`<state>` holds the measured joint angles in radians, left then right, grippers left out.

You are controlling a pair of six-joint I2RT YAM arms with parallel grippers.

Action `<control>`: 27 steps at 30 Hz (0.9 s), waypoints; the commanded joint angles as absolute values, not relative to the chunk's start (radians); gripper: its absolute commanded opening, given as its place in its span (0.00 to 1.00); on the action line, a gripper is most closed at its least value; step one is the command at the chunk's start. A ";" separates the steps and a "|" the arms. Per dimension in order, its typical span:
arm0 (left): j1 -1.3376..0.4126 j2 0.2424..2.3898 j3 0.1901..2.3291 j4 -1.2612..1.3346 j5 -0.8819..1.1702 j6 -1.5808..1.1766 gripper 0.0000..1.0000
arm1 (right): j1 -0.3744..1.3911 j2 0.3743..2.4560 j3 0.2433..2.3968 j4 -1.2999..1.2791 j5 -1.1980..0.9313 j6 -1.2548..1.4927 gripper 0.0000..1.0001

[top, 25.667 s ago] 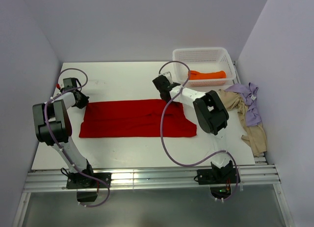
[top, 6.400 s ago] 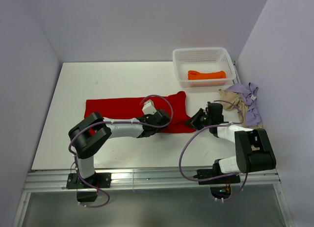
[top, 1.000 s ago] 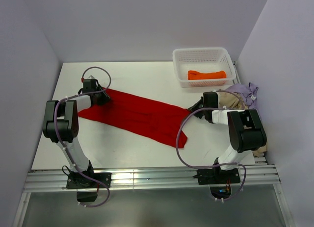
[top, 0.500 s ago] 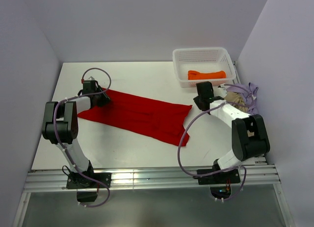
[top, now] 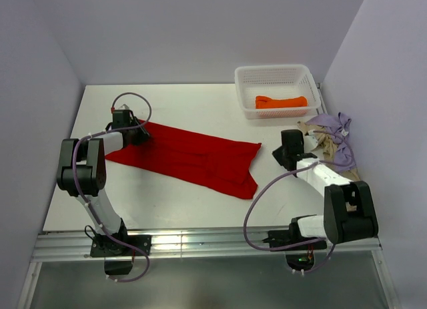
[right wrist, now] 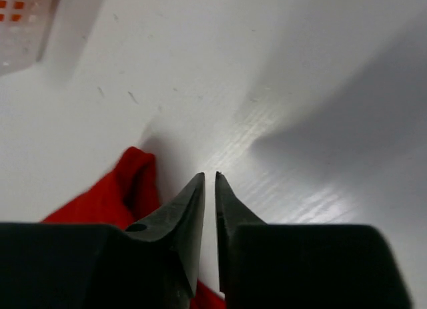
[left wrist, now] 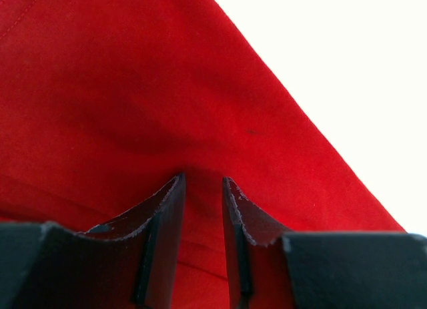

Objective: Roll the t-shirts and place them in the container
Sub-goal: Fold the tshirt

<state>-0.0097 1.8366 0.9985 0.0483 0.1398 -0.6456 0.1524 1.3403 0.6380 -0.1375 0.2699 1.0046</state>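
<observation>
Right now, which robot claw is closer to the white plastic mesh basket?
The right claw: it is on the near side of the white plastic mesh basket. The left claw is far off to its left, over the bright red fabric t-shirt.

No legible writing in any view.
Plain and unmarked throughout: red t-shirt (top: 193, 159), orange t-shirt (top: 281, 101), white basket (top: 272, 69), bench (top: 180, 102). No letters, numbers, logos, labels or signs to be made out on any of these.

White table (top: 167, 109) holds red t-shirt (top: 193, 159), basket (top: 277, 75), beige t-shirt (top: 328, 145) and lavender t-shirt (top: 339, 126).
</observation>
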 commanded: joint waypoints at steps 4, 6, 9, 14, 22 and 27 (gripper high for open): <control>-0.005 1.816 0.959 0.018 0.143 -0.609 0.35 | 0.117 1.282 0.531 0.043 0.005 0.927 0.08; -0.003 1.815 0.957 0.017 0.144 -0.609 0.35 | 0.117 1.302 0.520 0.083 -0.055 0.937 0.09; -0.005 1.816 0.959 0.017 0.146 -0.609 0.35 | 0.120 1.344 0.515 0.144 -0.124 0.951 0.16; -0.005 1.818 0.960 0.017 0.146 -0.606 0.35 | 0.120 1.397 0.511 0.233 -0.155 0.962 0.27; -0.006 1.827 0.969 0.009 0.146 -0.607 0.35 | 0.121 1.540 0.563 0.311 -0.186 1.002 0.28; -0.006 1.830 0.973 0.005 0.143 -0.606 0.35 | 0.124 1.604 0.574 0.356 -0.186 1.016 0.28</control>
